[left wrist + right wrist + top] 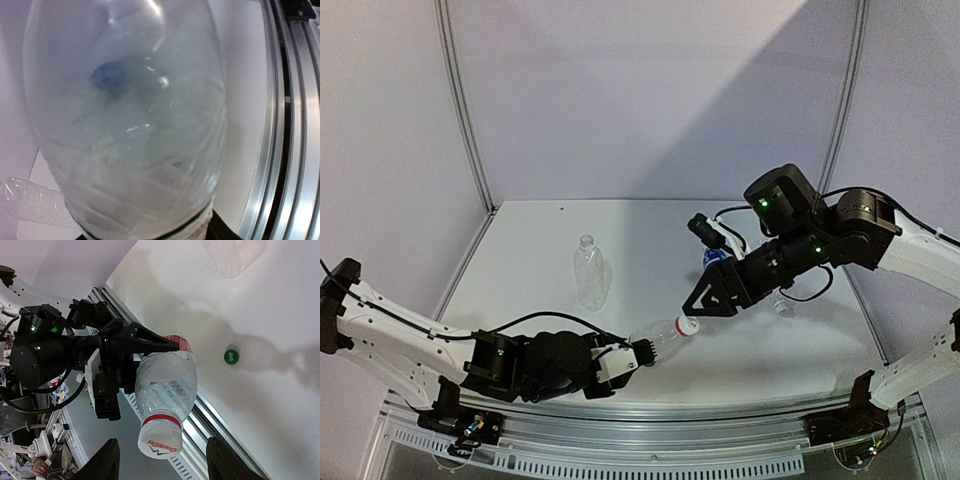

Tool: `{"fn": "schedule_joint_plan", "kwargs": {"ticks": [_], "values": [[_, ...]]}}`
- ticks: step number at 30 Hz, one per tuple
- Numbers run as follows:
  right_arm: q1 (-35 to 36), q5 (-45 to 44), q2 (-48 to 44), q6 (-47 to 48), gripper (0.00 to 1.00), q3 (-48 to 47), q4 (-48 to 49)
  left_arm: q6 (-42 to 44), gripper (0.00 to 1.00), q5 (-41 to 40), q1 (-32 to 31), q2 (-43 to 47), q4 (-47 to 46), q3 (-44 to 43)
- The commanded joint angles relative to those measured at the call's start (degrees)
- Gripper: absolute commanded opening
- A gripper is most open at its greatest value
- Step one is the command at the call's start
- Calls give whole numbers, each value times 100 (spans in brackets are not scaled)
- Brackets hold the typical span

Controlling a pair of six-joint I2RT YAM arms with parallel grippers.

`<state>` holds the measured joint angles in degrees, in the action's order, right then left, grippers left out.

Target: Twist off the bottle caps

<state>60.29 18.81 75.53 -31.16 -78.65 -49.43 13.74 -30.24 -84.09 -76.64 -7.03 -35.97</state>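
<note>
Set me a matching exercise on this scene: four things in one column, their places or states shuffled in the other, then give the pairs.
1. green cap
2. white cap
3. red-label bottle
4. unlabelled bottle

A. gripped by the left gripper
B. clear body resting on the table, no gripper on it
C. lying loose on the table, off any bottle
D. on its bottle's neck, between the open fingers of the right gripper

Pairs: 1-C, 2-D, 3-A, 4-B
</note>
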Motion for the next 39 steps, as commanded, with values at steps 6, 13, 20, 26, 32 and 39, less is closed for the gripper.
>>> {"fn": "schedule_joint_plan", "kwargs": {"ticks": [6,13,20,26,32,39], "values": [[-14,587,142,-241,52,247,197,120,28,-360,-142,-2,12,-147],[-17,538,185,-259,49,236,201,123,24,-381,-195,17,26,-160],[-17,669,281,-226,38,254,247,118,24,-418,-204,5,24,-165],[-12,675,381,-175,37,245,128,87,25,-447,-204,17,34,-172],[-13,625,376,-171,33,245,-31,48,25,-430,-205,6,68,-182],[4,406,313,81,6,155,-414,15,18,-331,-204,-7,111,-200]]}}
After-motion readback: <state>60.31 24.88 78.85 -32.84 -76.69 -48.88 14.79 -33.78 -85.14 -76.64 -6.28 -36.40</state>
